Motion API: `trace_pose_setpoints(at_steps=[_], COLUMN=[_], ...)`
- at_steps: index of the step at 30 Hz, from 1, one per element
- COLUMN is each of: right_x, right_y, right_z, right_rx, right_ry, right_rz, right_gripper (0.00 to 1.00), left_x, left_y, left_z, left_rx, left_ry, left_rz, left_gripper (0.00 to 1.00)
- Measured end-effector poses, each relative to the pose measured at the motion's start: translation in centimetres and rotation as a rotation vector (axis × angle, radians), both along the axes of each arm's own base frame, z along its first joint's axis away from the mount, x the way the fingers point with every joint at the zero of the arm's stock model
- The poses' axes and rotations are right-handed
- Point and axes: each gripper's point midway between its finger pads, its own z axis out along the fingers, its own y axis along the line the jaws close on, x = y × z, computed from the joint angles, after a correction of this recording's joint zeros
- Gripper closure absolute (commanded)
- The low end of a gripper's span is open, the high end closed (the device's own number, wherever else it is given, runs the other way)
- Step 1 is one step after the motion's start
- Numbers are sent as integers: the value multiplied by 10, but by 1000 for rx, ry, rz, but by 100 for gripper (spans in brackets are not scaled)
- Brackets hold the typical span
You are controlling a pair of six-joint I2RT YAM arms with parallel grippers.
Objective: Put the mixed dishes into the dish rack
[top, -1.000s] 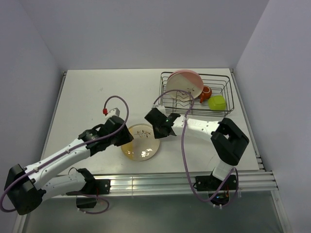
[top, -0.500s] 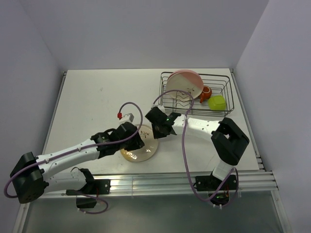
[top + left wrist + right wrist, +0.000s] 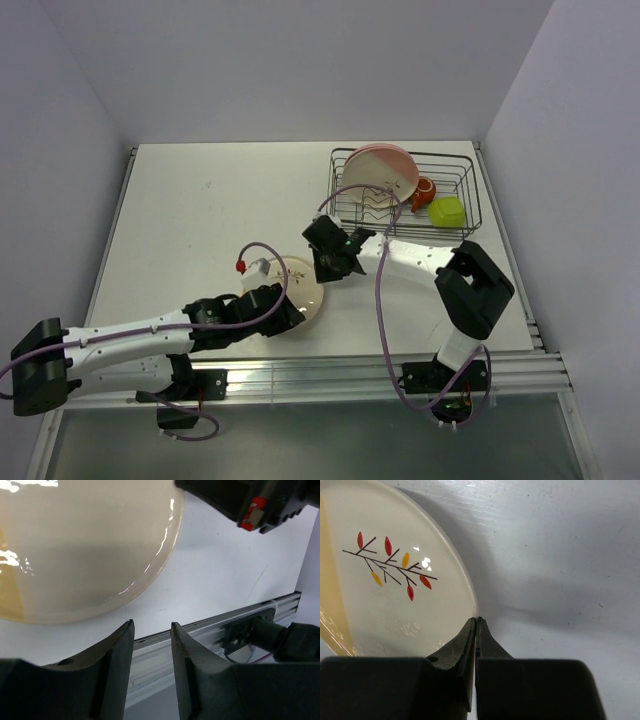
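The yellow-and-cream plate with leaf sprigs (image 3: 298, 283) lies on the white table; it also shows in the right wrist view (image 3: 395, 590) and the left wrist view (image 3: 85, 545). My right gripper (image 3: 323, 268) (image 3: 476, 619) is shut on its right rim. My left gripper (image 3: 289, 313) (image 3: 151, 623) is open and empty at the plate's near edge, pointing at the front rail. The dish rack (image 3: 462, 205) at the back right holds the pink-and-cream plate (image 3: 385, 172), the orange-red cup (image 3: 424, 192) and the lime-green bowl (image 3: 446, 211). The plain pink plate and the white bowl are not in view.
The metal front rail (image 3: 350, 370) (image 3: 210, 625) runs along the table's near edge, just past my left fingertips. My left arm (image 3: 130, 335) lies along the front left. A purple cable (image 3: 378, 300) loops off my right arm. Walls close in on both sides.
My left arm has swung right and toward the front, and its gripper now covers the plate's near edge. My right gripper has stayed at the plate's rim.
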Motion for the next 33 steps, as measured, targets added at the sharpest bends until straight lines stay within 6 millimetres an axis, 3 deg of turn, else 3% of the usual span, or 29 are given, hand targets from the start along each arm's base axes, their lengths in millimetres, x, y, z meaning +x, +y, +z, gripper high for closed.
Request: trace_pose_setpoints(at_steps=[3,10,15,25,33], right_x=[2,3,2,-1,0], right_y=[0,2,3,1,3], right_z=[1,1,-2,-8,-1], right_rx=[14,39,56,66,94], right_ry=[5,20,30,41,36], right_rz=[-8,-29,-41,-54,-65], right_gripper=[100,100,100,100,100], left_x=[-3,-31,-44,-40,-37], left_y=[0,-15,-1,20,28], left_z=[-3,-12,-32,-52,-63], left_rx=[-26,-88,-132,-208,-230], left_ry=[36,116,174,199,174], left_rz=[48,85,158,299,318], left_gripper=[56,47,41,40,39])
